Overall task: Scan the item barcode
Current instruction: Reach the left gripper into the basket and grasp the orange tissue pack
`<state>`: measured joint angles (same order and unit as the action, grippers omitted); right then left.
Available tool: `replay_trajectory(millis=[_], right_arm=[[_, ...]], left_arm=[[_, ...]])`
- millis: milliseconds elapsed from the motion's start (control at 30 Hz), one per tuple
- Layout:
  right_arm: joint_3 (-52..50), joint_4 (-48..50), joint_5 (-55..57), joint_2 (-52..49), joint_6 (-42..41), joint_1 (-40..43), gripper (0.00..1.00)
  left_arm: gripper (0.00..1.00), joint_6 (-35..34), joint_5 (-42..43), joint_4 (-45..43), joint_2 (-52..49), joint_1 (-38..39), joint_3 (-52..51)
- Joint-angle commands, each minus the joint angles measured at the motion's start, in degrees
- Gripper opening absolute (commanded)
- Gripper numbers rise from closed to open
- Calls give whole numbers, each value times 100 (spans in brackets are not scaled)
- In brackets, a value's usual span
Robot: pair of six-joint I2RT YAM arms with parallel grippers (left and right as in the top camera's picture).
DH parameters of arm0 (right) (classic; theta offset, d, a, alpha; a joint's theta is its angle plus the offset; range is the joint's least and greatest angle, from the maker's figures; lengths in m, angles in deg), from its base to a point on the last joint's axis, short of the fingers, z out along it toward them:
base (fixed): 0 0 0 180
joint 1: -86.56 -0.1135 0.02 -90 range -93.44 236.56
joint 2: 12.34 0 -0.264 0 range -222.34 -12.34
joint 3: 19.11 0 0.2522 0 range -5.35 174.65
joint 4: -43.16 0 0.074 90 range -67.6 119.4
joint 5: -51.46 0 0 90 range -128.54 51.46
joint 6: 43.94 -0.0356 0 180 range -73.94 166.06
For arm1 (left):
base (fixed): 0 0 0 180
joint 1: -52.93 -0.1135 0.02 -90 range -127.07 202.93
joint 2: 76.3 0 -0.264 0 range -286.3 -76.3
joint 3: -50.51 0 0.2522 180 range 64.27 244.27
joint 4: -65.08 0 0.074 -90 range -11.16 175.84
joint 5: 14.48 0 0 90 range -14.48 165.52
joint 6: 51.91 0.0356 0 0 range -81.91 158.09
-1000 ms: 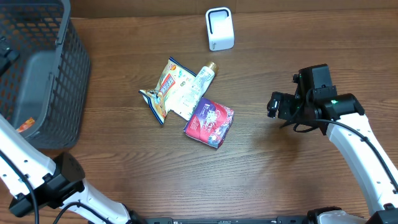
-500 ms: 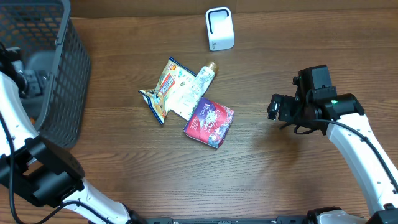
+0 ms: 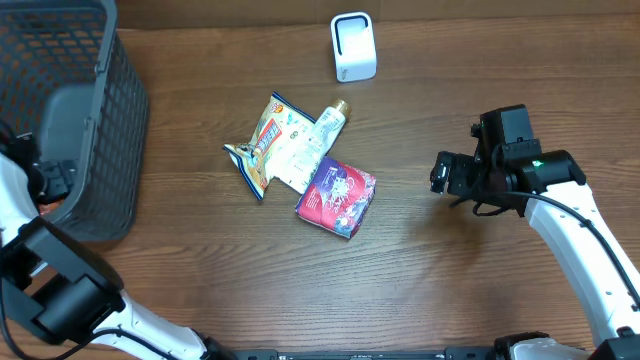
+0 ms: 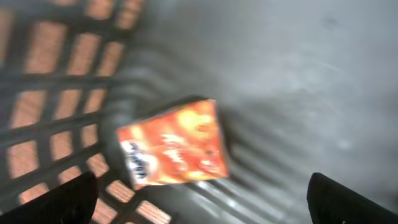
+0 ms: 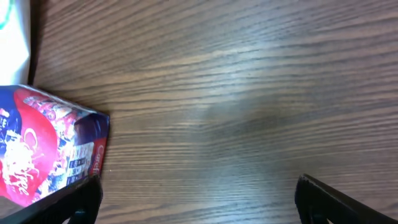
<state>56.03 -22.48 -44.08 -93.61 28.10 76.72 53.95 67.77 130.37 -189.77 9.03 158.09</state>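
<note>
The left gripper (image 4: 202, 208) has swung across the basket (image 3: 110, 110). Now it hangs over the orange packet (image 4: 174, 144) lying inside the basket. Its fingers are wide open and hold nothing, ready to grasp that packet.

The right gripper (image 3: 438, 172) has not moved. It waits far to the right of the basket, wide open and empty too.

The red box (image 3: 337, 197), snack bag (image 3: 268, 140) and tube (image 3: 318, 135) lie together, right of the basket. I think the orange packet gets picked up next.

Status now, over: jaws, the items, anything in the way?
Both jaws open, empty. Red box, snack bag, tube lie mid-table. Orange packet in basket. Scanner unobstructed.
</note>
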Motion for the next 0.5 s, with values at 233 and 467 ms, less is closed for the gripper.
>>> replay_trajectory(millis=[233,467], right_arm=[[83,402,35,9,39,-15,100],[83,476,35,9,37,-15,100]], left_arm=[[100,-2170,-164,-1010,33,-782,-1054],[83,-2055,-120,-1366,33,-782,-1318]])
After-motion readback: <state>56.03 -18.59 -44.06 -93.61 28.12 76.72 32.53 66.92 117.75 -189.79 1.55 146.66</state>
